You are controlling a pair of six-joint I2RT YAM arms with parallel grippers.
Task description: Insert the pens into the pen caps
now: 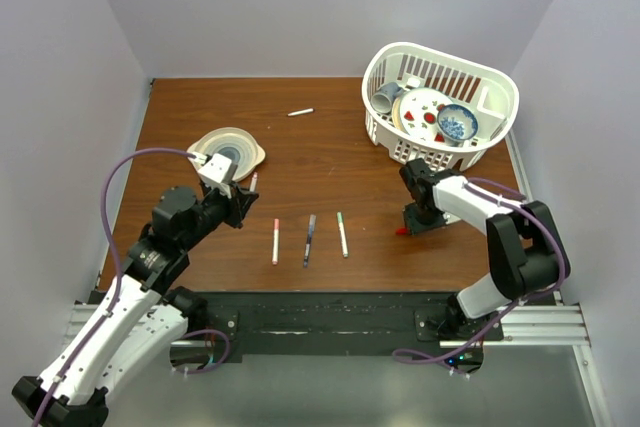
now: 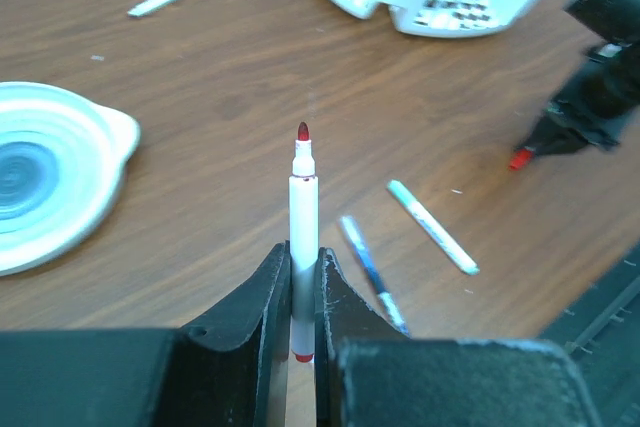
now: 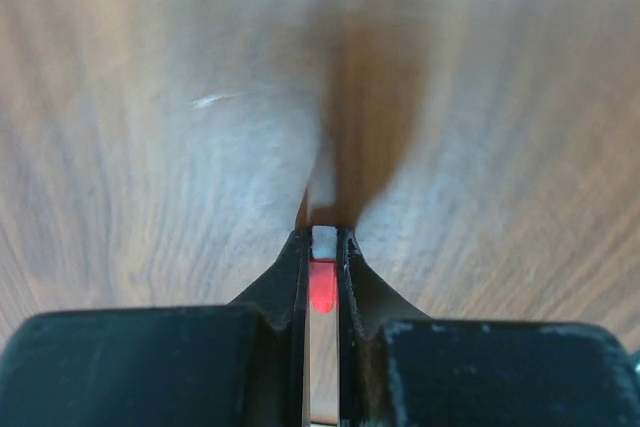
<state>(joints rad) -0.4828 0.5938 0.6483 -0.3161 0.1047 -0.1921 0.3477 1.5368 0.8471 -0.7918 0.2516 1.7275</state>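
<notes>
My left gripper (image 1: 243, 202) is shut on a white pen (image 2: 303, 207) with a bare red tip (image 2: 303, 132). It holds the pen above the table, tip pointing away from the gripper (image 2: 303, 259). My right gripper (image 1: 413, 221) is shut on a red pen cap (image 3: 322, 285), low over the wood at the right. The cap also shows in the top view (image 1: 401, 231) and in the left wrist view (image 2: 519, 158). Three pens lie side by side at the front middle: a pink-ended one (image 1: 276, 241), a dark blue one (image 1: 309, 238) and a green-ended one (image 1: 342, 234).
A white basket (image 1: 497, 97) with dishes stands at the back right, just behind my right arm. A pale plate (image 1: 250, 152) lies at the left behind my left gripper. One more white pen (image 1: 300, 112) lies at the back middle. Walls close the table on three sides.
</notes>
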